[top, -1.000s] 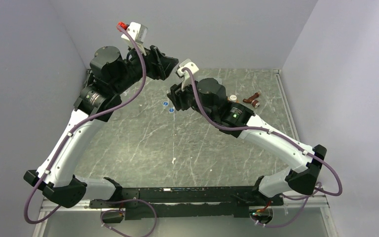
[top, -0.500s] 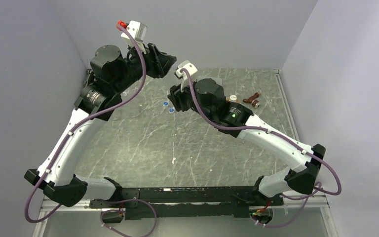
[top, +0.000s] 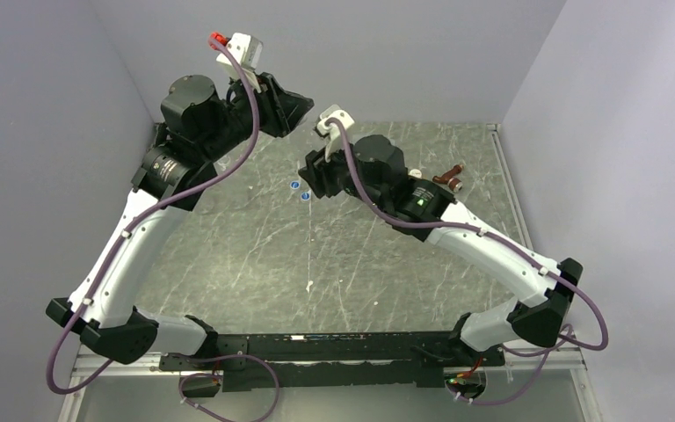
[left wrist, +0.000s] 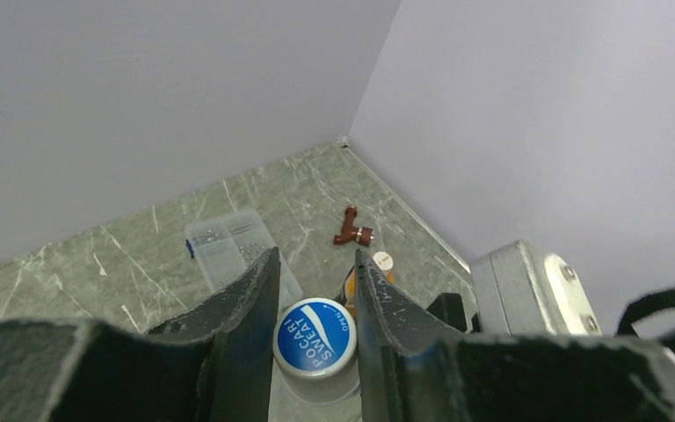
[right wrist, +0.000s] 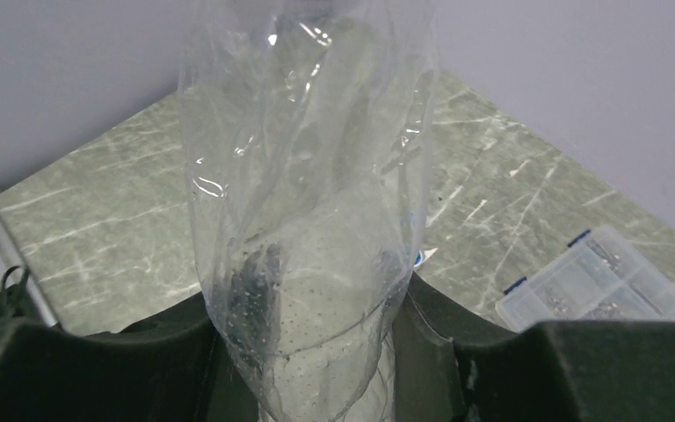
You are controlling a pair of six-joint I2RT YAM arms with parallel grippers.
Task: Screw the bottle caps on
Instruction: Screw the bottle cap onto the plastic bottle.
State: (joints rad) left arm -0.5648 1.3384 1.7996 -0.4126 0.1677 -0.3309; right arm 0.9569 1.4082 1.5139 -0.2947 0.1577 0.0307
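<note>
My right gripper (right wrist: pixel 309 338) is shut on a clear crumpled bottle (right wrist: pixel 308 193) and holds it upright. My left gripper (left wrist: pixel 315 280) is above it, shut on a blue Pocari Sweat cap (left wrist: pixel 315 337) that sits on the bottle's neck. In the top view the left gripper (top: pixel 293 116) is just above the right gripper (top: pixel 313 172), and the bottle between them is hard to see. Two loose blue caps (top: pixel 294 185) lie on the table left of the right gripper. An orange bottle with a pale cap (left wrist: pixel 378 265) stands behind it.
A flat clear plastic box (left wrist: pixel 233 246) lies near the back wall and also shows in the right wrist view (right wrist: pixel 593 286). A small brown piece (top: pixel 448 176) lies at the back right. Walls close the table at the back and both sides.
The left gripper has closed on the cap over the bottle. The right arm has shifted slightly with the bottle still held.
</note>
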